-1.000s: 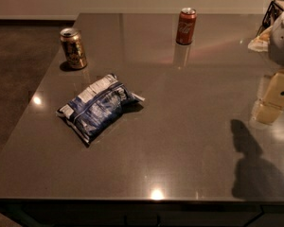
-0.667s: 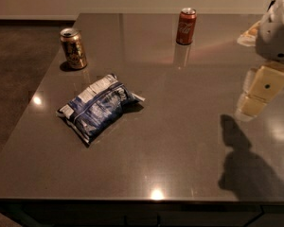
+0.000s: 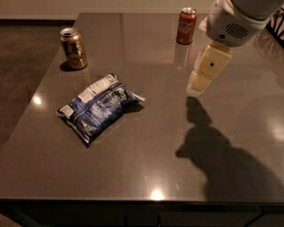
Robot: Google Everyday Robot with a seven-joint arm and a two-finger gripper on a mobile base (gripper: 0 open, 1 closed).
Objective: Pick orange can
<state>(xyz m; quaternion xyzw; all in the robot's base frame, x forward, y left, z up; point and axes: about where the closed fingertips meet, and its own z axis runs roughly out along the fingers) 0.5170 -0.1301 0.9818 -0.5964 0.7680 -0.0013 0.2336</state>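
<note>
The orange can (image 3: 73,48) is golden-brown with a dark patterned label and a silver top. It stands upright near the table's far left edge. My gripper (image 3: 199,83) hangs from the white arm at the right of the table's middle, above the surface. It is far to the right of the orange can and holds nothing that shows. It is below and a little right of the red cola can (image 3: 186,26).
A blue and white chip bag (image 3: 99,107) lies flat on the dark table (image 3: 146,164) between the orange can and my gripper. The red cola can stands at the far edge. A dark basket (image 3: 281,25) sits at the far right.
My arm and gripper have moved left and further into view over the table. The cans and the bag have not moved.
</note>
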